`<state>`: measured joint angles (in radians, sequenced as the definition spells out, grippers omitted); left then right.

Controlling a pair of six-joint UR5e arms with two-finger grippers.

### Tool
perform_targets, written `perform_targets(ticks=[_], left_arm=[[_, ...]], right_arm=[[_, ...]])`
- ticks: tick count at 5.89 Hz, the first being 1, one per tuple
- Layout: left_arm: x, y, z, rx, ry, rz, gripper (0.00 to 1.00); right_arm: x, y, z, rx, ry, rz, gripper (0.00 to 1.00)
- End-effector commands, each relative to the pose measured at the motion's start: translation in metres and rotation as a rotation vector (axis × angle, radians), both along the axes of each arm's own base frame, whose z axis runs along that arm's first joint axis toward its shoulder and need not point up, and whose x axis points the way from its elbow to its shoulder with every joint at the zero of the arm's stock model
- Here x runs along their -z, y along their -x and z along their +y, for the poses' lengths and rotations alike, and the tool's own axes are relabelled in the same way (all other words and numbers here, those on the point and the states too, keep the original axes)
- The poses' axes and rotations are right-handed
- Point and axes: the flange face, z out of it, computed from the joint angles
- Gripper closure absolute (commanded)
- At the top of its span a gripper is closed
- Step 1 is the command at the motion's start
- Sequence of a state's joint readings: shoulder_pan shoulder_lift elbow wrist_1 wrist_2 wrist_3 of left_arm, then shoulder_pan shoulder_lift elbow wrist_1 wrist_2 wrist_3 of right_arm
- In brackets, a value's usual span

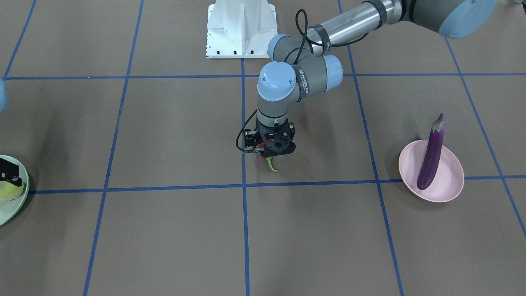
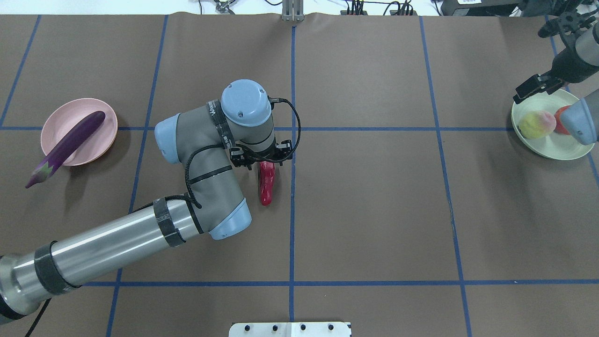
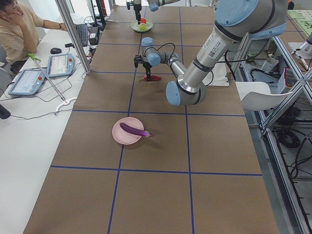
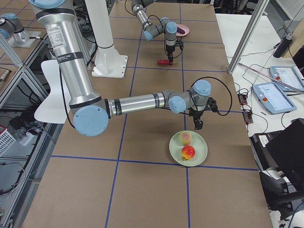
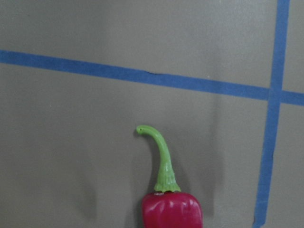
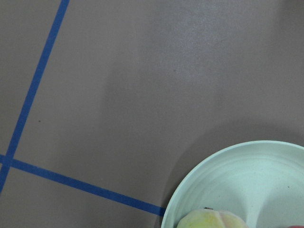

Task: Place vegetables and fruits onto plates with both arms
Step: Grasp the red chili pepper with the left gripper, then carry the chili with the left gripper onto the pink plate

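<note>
Under the left tool [image 1: 269, 154], its grip hidden, the chili pepper [image 2: 266, 185] lies with stem [image 5: 164, 159] pointing away from the robot.

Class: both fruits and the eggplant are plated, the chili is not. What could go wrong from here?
1. The eggplant overhangs the pink plate at its cap end; adding the chili might roll it off.
2. The left gripper sits near the chili's stem end, not its middle, so it may tilt or slip when lifted.
3. The right gripper hangs close to the green plate and could bump it.
</note>
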<state>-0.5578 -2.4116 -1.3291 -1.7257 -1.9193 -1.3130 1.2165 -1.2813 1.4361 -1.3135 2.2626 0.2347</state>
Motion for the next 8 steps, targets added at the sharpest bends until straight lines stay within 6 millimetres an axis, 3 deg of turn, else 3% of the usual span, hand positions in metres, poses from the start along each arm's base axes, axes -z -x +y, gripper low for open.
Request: perform_targets(ticks=[1,2,3,4,5,6,8], left_arm=[[0.000,-0.001,0.000,-0.006,-0.004,-0.003,1.00],[0.004,0.012,-0.011,0.008,-0.009,-0.001,1.00],[0.023,0.031,-0.028,-0.001,-0.041,-0.013,1.00],[0.036,0.073,-0.052,-0.050,-0.113,-0.045,1.00],[0.021,0.123,-0.085,-0.155,-0.191,-0.069,1.00],[-0.026,0.163,-0.109,-0.232,-0.243,-0.101,1.00],[-0.136,0.259,-0.125,-0.430,-0.402,-0.189,1.00]], right_arm=[[0.000,0.000,0.000,0.000,0.001,0.000,0.00],[0.001,0.000,-0.001,0.000,-0.002,-0.001,0.00],[0.003,0.000,-0.001,0.000,-0.005,-0.002,0.00],[0.003,0.000,-0.001,0.000,-0.003,-0.001,0.00],[0.005,0.001,-0.002,0.000,-0.006,-0.002,0.00],[0.004,0.001,-0.002,0.000,-0.005,-0.002,0.00],[0.004,0.000,0.000,0.001,-0.007,-0.004,0.00]])
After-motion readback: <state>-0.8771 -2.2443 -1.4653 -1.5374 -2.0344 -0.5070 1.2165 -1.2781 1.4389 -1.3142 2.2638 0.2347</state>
